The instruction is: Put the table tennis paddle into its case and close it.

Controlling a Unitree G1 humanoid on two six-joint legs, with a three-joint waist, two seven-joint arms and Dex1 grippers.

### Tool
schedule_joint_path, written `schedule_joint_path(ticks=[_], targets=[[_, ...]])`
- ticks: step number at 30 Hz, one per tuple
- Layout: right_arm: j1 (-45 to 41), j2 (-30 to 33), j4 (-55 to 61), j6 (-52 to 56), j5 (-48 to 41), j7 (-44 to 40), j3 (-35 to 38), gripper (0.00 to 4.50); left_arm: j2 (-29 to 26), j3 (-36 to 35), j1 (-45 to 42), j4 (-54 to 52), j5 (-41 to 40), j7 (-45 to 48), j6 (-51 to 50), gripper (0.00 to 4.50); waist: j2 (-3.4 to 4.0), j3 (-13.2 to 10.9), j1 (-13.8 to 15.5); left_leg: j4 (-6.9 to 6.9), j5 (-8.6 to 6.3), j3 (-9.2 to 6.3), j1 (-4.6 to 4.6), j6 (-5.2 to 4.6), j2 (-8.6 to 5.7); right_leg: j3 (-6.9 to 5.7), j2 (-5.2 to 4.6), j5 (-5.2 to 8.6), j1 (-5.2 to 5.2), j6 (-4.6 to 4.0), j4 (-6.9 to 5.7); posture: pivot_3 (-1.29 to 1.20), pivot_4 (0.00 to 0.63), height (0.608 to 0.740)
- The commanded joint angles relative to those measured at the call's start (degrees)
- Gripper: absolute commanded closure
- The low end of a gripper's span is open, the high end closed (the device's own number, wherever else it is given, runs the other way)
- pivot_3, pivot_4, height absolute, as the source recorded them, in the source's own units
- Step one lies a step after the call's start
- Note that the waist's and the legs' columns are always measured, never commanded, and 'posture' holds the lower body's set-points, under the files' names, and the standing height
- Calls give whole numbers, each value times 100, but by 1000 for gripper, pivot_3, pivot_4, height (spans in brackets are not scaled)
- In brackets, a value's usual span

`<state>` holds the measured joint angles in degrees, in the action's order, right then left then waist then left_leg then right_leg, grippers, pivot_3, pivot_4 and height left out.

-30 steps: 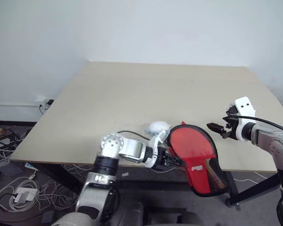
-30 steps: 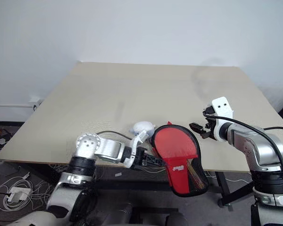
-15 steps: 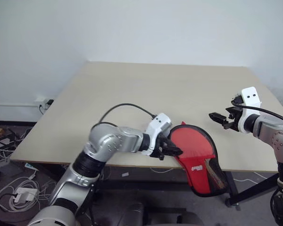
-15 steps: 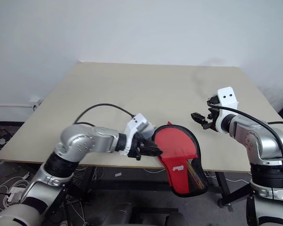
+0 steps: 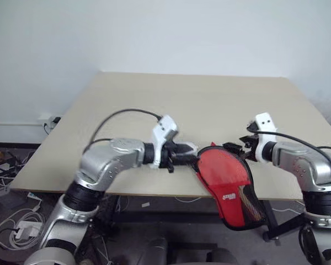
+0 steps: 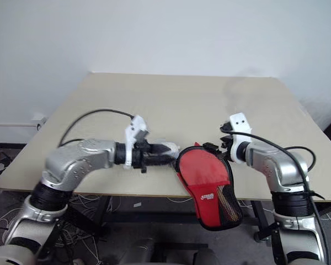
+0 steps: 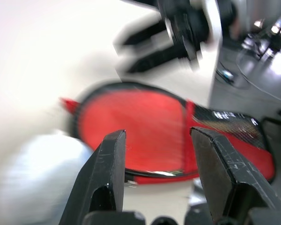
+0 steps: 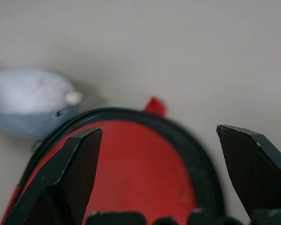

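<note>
The case (image 5: 223,174) lies at the table's near edge, red panel up with a black zipper rim. Its mesh end (image 5: 249,205) hangs off the table. The table tennis paddle is hidden. My left gripper (image 5: 190,157) points right, level with the case's left rim, and in the left wrist view its fingers (image 7: 113,154) stand apart with the rim of the case (image 7: 145,126) between them. My right gripper (image 5: 234,149) hovers at the case's far rim. Its fingers (image 8: 82,154) are spread wide over the round end of the case (image 8: 122,159) and its red tab (image 8: 154,105).
A white rounded object (image 8: 30,98) sits on the table (image 5: 182,105) just left of the case, beside my left gripper. The tabletop stretches back to a white wall. Cables and adapters (image 5: 19,223) lie on the floor at the left.
My left arm has swung its elbow up and out, and its gripper has rolled and risen at the case's left rim. My right gripper has moved left to the case's far rim.
</note>
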<state>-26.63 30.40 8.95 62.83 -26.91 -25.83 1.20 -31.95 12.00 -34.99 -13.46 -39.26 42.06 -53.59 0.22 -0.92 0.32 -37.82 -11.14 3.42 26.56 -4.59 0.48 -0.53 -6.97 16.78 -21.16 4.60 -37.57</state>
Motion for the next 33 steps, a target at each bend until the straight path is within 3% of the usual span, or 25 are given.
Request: schedule_joint_path(ticks=[1,3,6,10,17,20,25,33], targets=[[169,-203,412,-112,37,97,-141,240,47,-209,-574,751,508,-49,454,2250,-3,-1,30,-1,0,0,0,-1,-2,0,-1,0,1,0,-1,0,0,715],[292,-350,499,-136,45,142,-233,240,82,-183,-804,1253,814,-85,650,2250,-10,-1,22,-4,1,20,-1,0,0,-13,6,0,6,1,-2,0,0,715],[431,-460,565,-224,114,173,-339,805,129,-36,-962,1761,1211,10,897,2230,-8,-3,17,-1,1,38,-1,2,3,-5,6,0,0,1,-4,0,0,715],[714,-709,362,-439,347,415,-516,2187,322,338,-952,2480,1895,140,1545,2230,-11,-3,24,2,2,43,0,3,3,-2,7,0,-4,2,-5,0,0,715],[920,-1121,111,-664,568,698,-448,2187,766,405,-847,3156,2190,476,1856,2230,-13,-4,14,1,1,46,2,5,8,-2,7,0,-9,2,-8,0,0,715],[954,-1191,-26,-745,672,782,-465,2237,918,263,-878,3450,2133,588,1806,1664,-14,-4,-3,1,1,46,0,4,9,-2,7,0,-8,2,-10,0,0,715],[984,-1277,-33,-786,718,795,-512,2237,1014,302,-889,3690,2222,803,1696,25,-14,-4,-12,0,1,45,0,4,9,-2,7,0,-7,2,-10,0,0,715],[976,-1268,-121,-682,833,757,-600,2237,1364,439,-963,4393,2661,805,1930,25,-20,0,-12,-1,1,44,-2,3,10,-2,8,0,-4,2,-11,0,0,715]])
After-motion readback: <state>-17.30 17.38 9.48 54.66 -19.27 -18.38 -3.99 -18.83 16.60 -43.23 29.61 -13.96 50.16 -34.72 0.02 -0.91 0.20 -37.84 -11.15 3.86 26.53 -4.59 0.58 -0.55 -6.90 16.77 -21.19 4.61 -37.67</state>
